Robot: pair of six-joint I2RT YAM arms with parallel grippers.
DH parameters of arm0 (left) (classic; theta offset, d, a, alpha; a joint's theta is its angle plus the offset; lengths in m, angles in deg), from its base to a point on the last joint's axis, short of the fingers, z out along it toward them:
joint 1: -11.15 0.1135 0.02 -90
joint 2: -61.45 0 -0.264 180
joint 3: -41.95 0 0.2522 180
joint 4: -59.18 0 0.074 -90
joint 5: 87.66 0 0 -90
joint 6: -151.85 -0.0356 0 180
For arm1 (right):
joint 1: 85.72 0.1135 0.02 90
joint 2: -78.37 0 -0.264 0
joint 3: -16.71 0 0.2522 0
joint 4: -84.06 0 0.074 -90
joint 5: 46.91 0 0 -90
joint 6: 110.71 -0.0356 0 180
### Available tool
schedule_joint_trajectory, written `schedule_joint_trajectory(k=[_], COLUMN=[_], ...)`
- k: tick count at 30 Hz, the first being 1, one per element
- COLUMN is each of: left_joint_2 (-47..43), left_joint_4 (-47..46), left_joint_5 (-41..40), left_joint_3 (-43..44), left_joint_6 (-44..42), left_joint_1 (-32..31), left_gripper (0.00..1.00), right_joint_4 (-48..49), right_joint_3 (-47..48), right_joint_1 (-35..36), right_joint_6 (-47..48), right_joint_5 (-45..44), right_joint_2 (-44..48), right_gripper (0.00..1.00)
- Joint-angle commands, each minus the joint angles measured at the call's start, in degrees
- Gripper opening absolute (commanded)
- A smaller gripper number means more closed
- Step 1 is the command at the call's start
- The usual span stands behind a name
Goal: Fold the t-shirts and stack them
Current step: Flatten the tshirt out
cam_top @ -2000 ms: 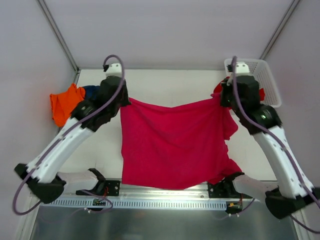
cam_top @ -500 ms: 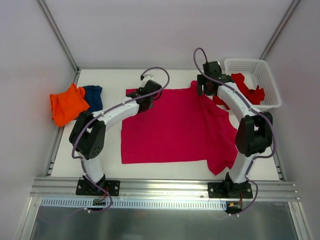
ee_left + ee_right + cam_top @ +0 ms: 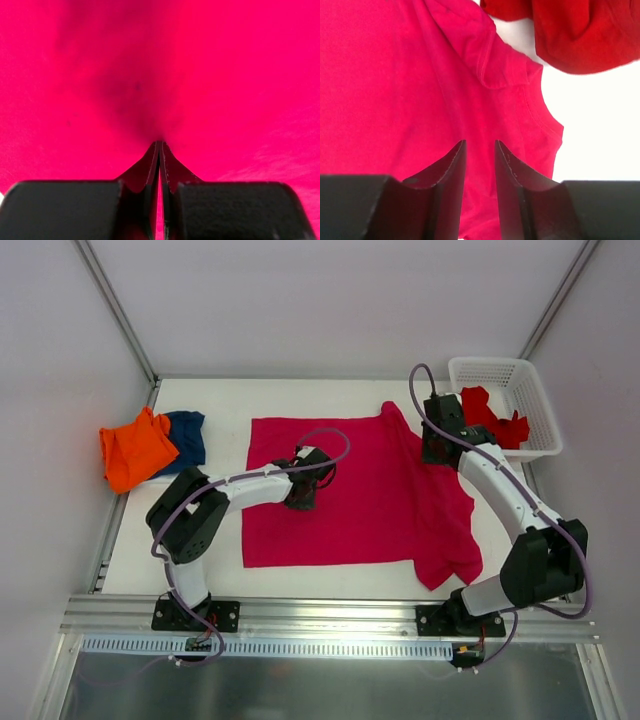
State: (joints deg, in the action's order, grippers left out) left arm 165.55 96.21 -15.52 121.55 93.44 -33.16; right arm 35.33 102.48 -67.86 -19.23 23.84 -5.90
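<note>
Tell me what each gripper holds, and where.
Left gripper pinches the magenta-pink t-shirt at mid-body; right gripper, jaws apart near its sleeve, holds nothing.

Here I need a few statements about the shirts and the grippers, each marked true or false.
1. The orange t-shirt lies beside the navy t-shirt at the left edge of the table. True.
2. The red t-shirt lies spread flat in the table's middle. False: it sits crumpled in the white basket.
3. The left gripper is wide open. False: it is shut, pinching the magenta-pink t-shirt.
4. The right gripper is over the magenta-pink t-shirt's right part. True.
</note>
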Motion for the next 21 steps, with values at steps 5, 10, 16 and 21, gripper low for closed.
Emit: schedule_joint_trajectory(k=[5,10,16,21], left_joint_2=[0.3,-2.5,-6.8,-12.7], left_joint_4=[2.3,2.5,4.1,7.5], left_joint_5=[-0.3,-0.8,-2.6,-6.6], left_joint_3=[-7.5,-13.8,-18.6,-22.9], left_joint_6=[6.4,9.2,11.5,13.0], left_joint_1=[-1.0,-0.9,-0.9,1.0], left_gripper=[0.00,0.00,0.00,0.00], right_joint_4=[-0.5,-0.4,-0.7,-0.6], right_joint_3=[-3.1,-3.9,-4.4,-4.5], right_joint_1=[0.3,0.3,0.3,0.2], right_joint_6=[-1.3,-1.4,-2.7,-3.1], right_joint_5=[-0.4,-0.8,-1.0,-0.2], right_joint_2=[5.3,7.5,8.2,7.8], right_gripper=[0.33,0.35,0.36,0.38])
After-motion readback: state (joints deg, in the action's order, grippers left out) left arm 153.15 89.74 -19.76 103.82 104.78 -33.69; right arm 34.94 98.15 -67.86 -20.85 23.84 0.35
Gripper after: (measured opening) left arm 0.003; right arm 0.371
